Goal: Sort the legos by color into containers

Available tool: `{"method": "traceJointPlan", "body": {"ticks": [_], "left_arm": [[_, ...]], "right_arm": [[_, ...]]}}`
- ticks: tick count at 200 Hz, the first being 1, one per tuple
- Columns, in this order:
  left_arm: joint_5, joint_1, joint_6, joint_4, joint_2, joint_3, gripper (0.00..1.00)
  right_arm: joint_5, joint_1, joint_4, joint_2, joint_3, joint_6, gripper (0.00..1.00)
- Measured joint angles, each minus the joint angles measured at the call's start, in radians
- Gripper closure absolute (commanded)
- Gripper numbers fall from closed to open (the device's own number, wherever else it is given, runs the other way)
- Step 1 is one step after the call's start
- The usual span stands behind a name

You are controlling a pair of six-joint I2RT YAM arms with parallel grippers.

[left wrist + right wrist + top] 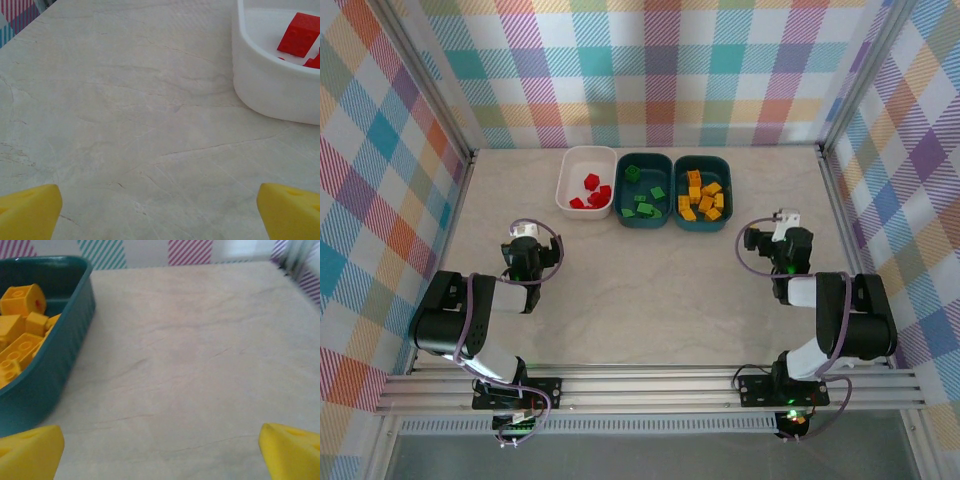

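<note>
Left gripper (pixel 523 232) and right gripper (pixel 782 218) wide open, empty, left one nearside of white tub (pixel 580 163), red legos (pixel 592 182) in it

Pale marbled tabletop (pixel 650 290); plaid pastel walls (pixel 650 70) on three sides; aluminium frame rails (pixel 650 385).

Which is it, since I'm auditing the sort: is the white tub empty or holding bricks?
Holding bricks: red bricks lie inside the white tub.
</note>
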Motion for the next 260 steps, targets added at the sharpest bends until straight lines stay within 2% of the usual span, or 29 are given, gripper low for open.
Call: {"method": "traceJointPlan", "body": {"ticks": [77, 260], "left_arm": [[0.002, 0.0, 0.0, 0.0, 0.0, 0.002, 0.0], [0.002, 0.0, 0.0, 0.0, 0.0, 0.002, 0.0]], "right_arm": [[-0.03, 0.034, 0.0, 0.002, 0.0, 0.018, 0.0], [-0.03, 0.036, 0.0, 0.002, 0.0, 0.018, 0.0]]}}
